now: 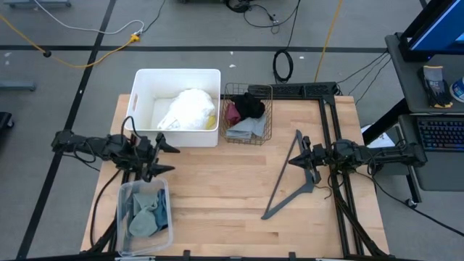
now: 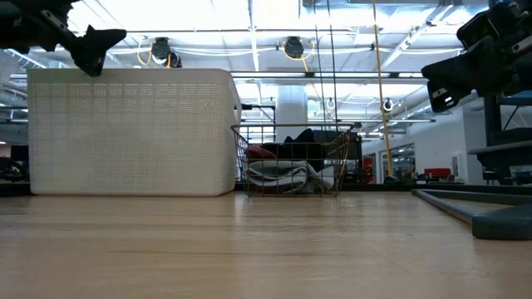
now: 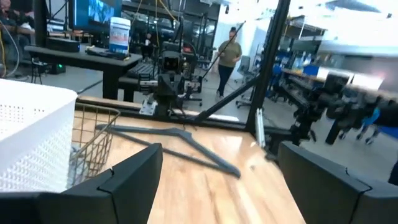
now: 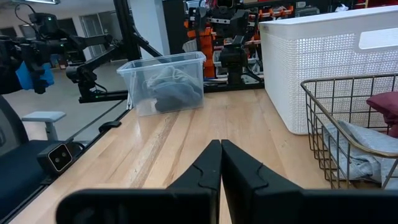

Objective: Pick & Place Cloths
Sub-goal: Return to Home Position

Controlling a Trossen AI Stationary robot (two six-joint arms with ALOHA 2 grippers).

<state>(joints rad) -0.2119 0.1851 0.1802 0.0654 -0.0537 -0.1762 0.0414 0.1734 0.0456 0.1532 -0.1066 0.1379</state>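
White (image 1: 190, 109) and yellow (image 1: 211, 119) cloths lie in the white bin (image 1: 145, 80) at the far left. Maroon (image 1: 232, 114), black (image 1: 250, 105) and grey (image 1: 245, 128) cloths lie in the wire basket (image 1: 268, 109) beside it. Teal and sage cloths (image 1: 145, 210) lie in a clear tub (image 1: 122, 217) at the near left. My left gripper (image 1: 174, 159) is open and empty, held above the table between the white bin and the tub. My right gripper (image 1: 292, 161) is shut and empty, above the table at the right, by the dark grey hanger.
A dark grey clothes hanger lies on the table's right half, under and in front of my right gripper. Bare wood (image 1: 217, 188) stretches between the tub and the hanger. A person (image 3: 230, 56) stands in the room beyond the table.
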